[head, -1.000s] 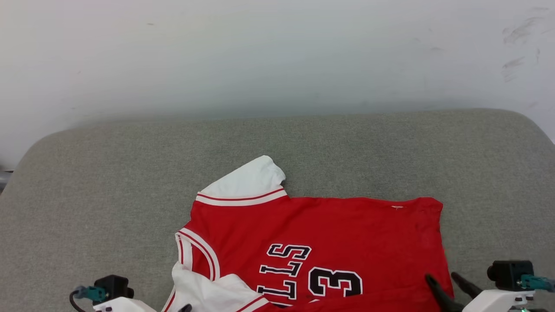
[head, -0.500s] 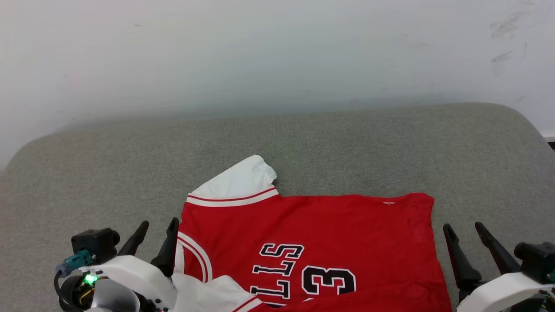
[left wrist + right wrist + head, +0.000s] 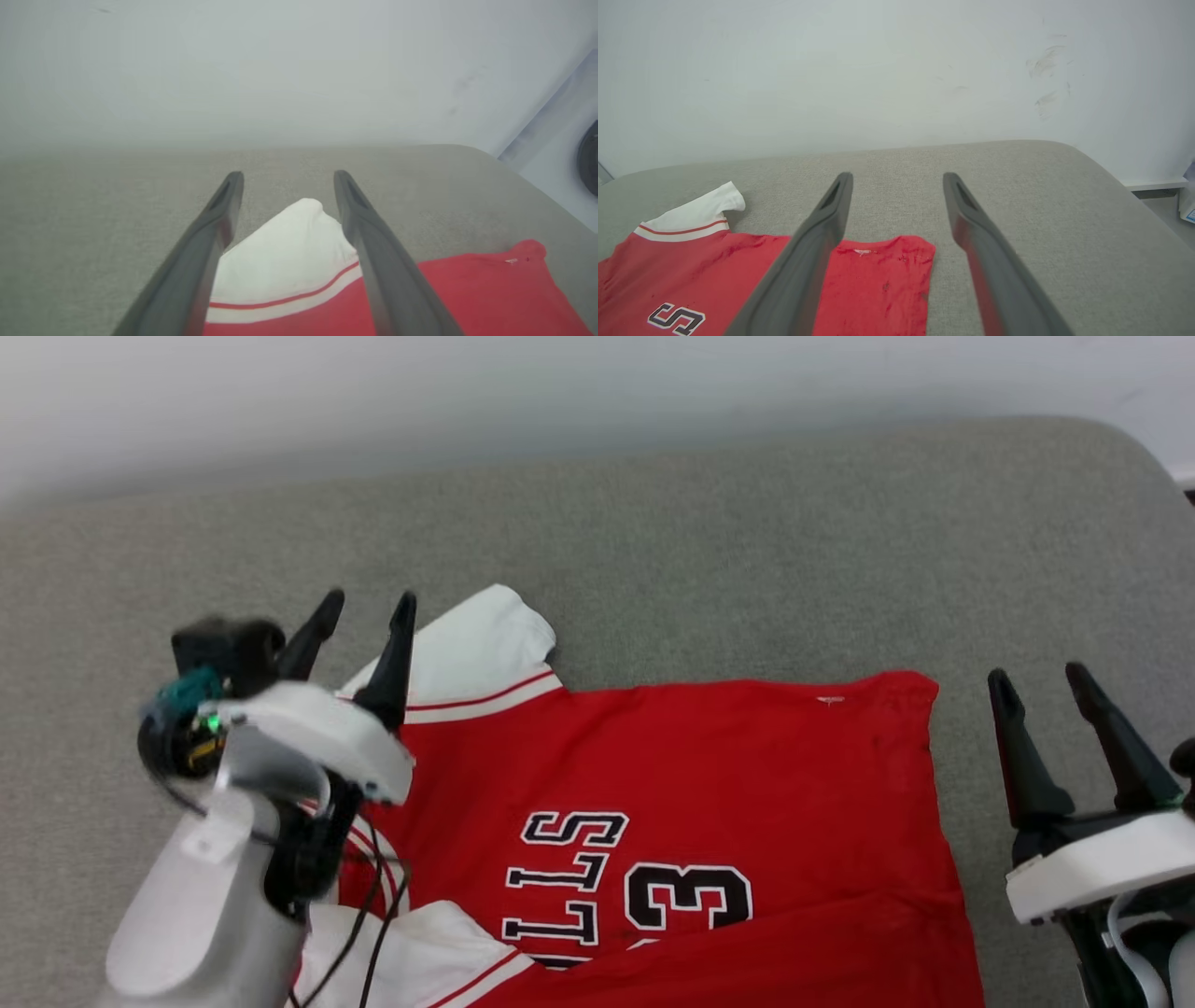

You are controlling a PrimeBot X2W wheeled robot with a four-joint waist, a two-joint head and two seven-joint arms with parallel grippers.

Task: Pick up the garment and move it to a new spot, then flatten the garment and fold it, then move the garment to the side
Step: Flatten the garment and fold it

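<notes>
Garment (image 3: pixel 747 784) beside right pincer (image 3: pixel 1037 673), left pincer (image 3: pixel 368 599) over white sleeve (image 3: pixel 476 644)

The left gripper (image 3: pixel 365 607) and right gripper (image 3: pixel 1038 679) each have two long dark fingers (image 3: pixel 1022 756) on a white housing (image 3: pixel 1102 863). By the left one sit a black camera block (image 3: pixel 229 649), a teal connector (image 3: pixel 182 693) and a green light (image 3: pixel 213 721); thin black cables (image 3: pixel 369 896) trail down the pale grey forearm (image 3: pixel 201 905).
</notes>
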